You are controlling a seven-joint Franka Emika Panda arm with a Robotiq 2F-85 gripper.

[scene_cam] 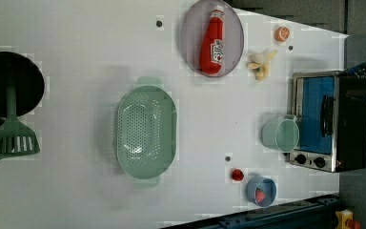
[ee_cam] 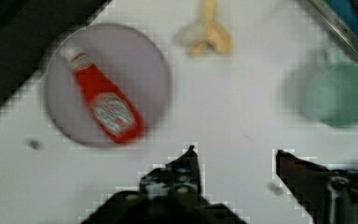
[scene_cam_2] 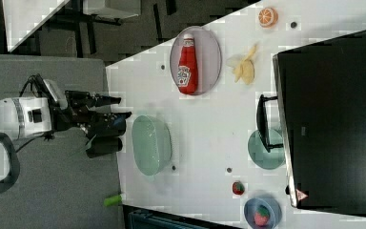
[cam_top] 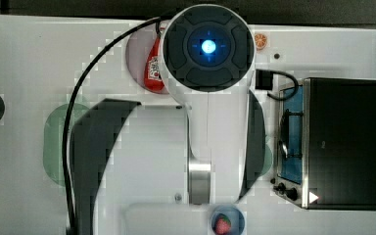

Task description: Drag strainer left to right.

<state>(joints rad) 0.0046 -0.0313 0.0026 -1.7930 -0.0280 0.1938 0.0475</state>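
Note:
The strainer [scene_cam: 146, 131] is a pale mint-green oblong colander with a holed bottom, resting on the white table near the middle of the left view. In the right view the strainer [scene_cam_2: 151, 144] lies just to the right of my gripper [scene_cam_2: 124, 107], which is apart from it and not touching. In the top view the arm covers much of the table, and part of the strainer [cam_top: 54, 142] shows at the top view's left. In the wrist view my gripper [ee_cam: 235, 156] is open with nothing between its dark fingers [ee_cam: 186, 165], and bare table lies beneath.
A grey plate [scene_cam: 190, 28] carries a ketchup bottle [scene_cam: 212, 40]. A banana peel [scene_cam: 262, 62] and an orange slice [scene_cam: 282, 33] lie near it. A mint mug [scene_cam: 280, 135] stands by the toaster oven [scene_cam: 331, 121]. A blue bowl [scene_cam: 261, 191] holds a strawberry. A black pot [scene_cam: 9, 83] with a spatula sits at the left view's left.

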